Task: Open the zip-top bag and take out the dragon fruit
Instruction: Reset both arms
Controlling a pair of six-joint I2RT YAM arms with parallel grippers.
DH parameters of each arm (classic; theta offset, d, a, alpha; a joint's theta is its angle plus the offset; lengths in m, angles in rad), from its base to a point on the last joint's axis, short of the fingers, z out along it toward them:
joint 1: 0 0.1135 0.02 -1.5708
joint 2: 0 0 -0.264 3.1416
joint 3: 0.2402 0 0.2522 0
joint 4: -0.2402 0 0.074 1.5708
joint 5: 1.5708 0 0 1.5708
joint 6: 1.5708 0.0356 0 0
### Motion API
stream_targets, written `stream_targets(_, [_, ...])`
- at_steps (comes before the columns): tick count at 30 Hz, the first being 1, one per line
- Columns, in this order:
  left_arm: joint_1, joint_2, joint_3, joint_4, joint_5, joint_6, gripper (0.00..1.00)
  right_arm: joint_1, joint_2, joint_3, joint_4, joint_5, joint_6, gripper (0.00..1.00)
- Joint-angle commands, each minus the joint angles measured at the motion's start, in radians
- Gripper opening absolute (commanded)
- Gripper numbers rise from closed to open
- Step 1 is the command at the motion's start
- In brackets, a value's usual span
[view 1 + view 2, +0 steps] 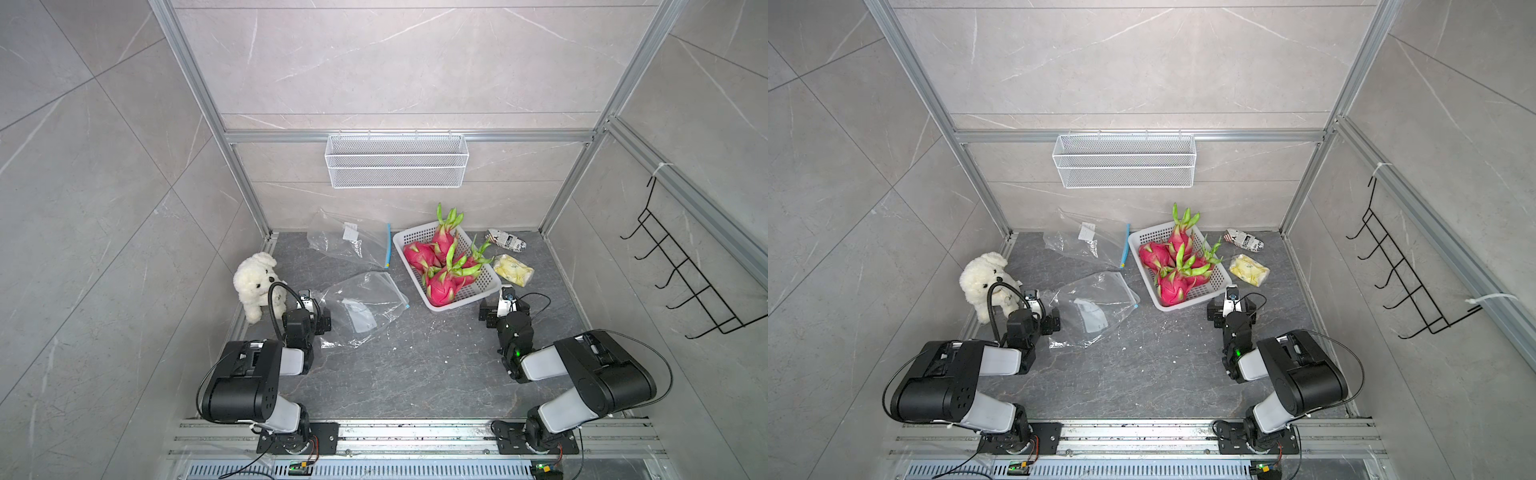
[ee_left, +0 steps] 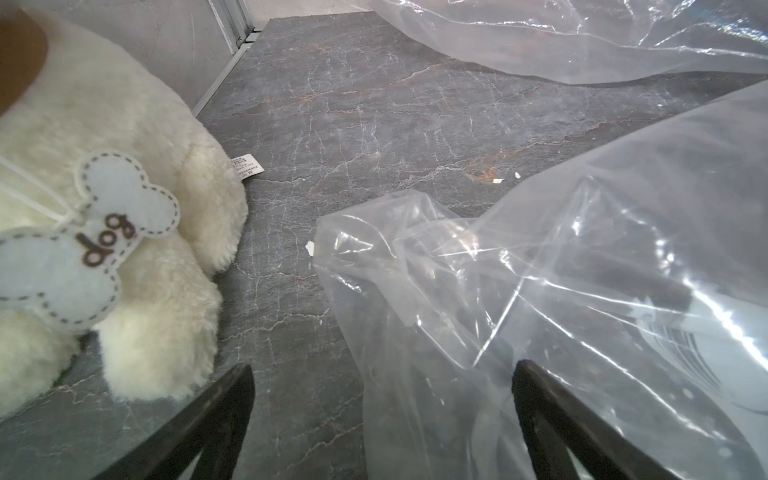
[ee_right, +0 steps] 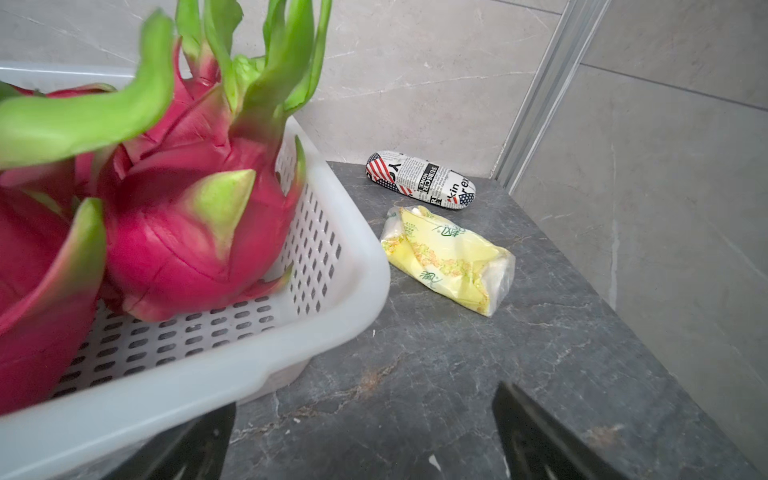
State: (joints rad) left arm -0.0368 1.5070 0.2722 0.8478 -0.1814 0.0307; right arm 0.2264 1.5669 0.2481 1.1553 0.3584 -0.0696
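Note:
Several magenta dragon fruit [image 1: 440, 266] with green spikes lie in a white perforated basket [image 1: 469, 300] at the back right; none is inside a bag. An empty clear zip-top bag [image 1: 361, 307] lies flat just right of my left gripper [image 1: 309, 303]. Another empty zip-top bag [image 1: 349, 241], with a blue zip strip, lies by the back wall. In the left wrist view the left gripper [image 2: 382, 365] is open, a loose bag [image 2: 582, 270] corner lying between its jaws. My right gripper [image 3: 363, 399] is open over bare table beside the basket [image 3: 208, 374], close to one fruit [image 3: 187, 232].
A white plush dog [image 1: 257, 284] sits just left of the left gripper. A newspaper-print package [image 1: 507, 241] and a yellow packet [image 1: 513, 270] lie right of the basket. A wire basket [image 1: 397, 160] hangs on the back wall, a black hook rack [image 1: 685, 282] on the right.

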Motion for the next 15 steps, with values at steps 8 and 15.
stream_targets(8, [0.034, -0.004, 0.067, 0.047, 0.018, -0.018, 1.00, -0.035, -0.019, 0.064, -0.121, -0.024, 0.050, 0.99])
stream_targets(15, [0.051, -0.004, 0.082, 0.015, 0.043, -0.029, 1.00, -0.036, -0.018, 0.065, -0.120, -0.024, 0.051, 0.99])
